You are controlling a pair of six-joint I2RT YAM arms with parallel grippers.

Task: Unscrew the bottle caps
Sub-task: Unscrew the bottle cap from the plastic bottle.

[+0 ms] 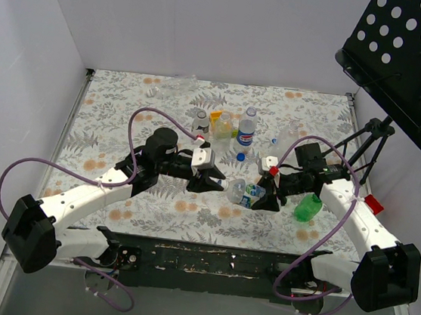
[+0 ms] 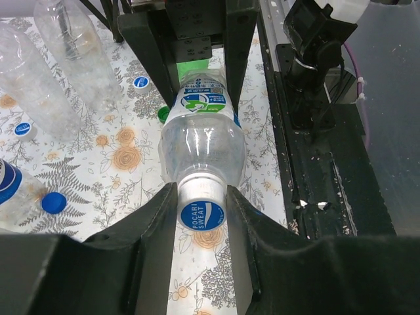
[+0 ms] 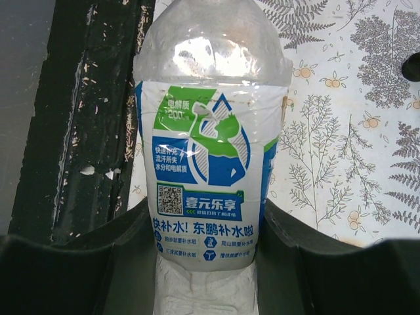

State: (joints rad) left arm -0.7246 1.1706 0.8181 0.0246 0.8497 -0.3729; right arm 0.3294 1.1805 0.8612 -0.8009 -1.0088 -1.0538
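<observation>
A clear bottle [image 1: 242, 192] with a blue, green and white label hangs sideways between my two arms above the table. My left gripper [image 2: 202, 213] is shut on its white cap [image 2: 201, 205], which has a blue top. My right gripper [image 3: 205, 246] is shut on the bottle's labelled body [image 3: 205, 177]. The bottle [image 2: 202, 134] points toward the left wrist camera, away from the right gripper's fingers [image 2: 147, 52]. Several other bottles stand at the back: a blue-labelled one [image 1: 246, 128], a yellowish one [image 1: 220, 124], a clear one [image 1: 200, 121]. A green bottle [image 1: 308, 207] lies by the right arm.
Loose blue caps [image 2: 54, 203] [image 2: 140, 82] [image 2: 22, 128] and a green cap [image 2: 162, 113] lie on the floral cloth beside crumpled clear bottles [image 2: 33, 79]. A black perforated stand [image 1: 412, 59] on a tripod is at the back right. The black base rail [image 1: 199, 256] runs along the near edge.
</observation>
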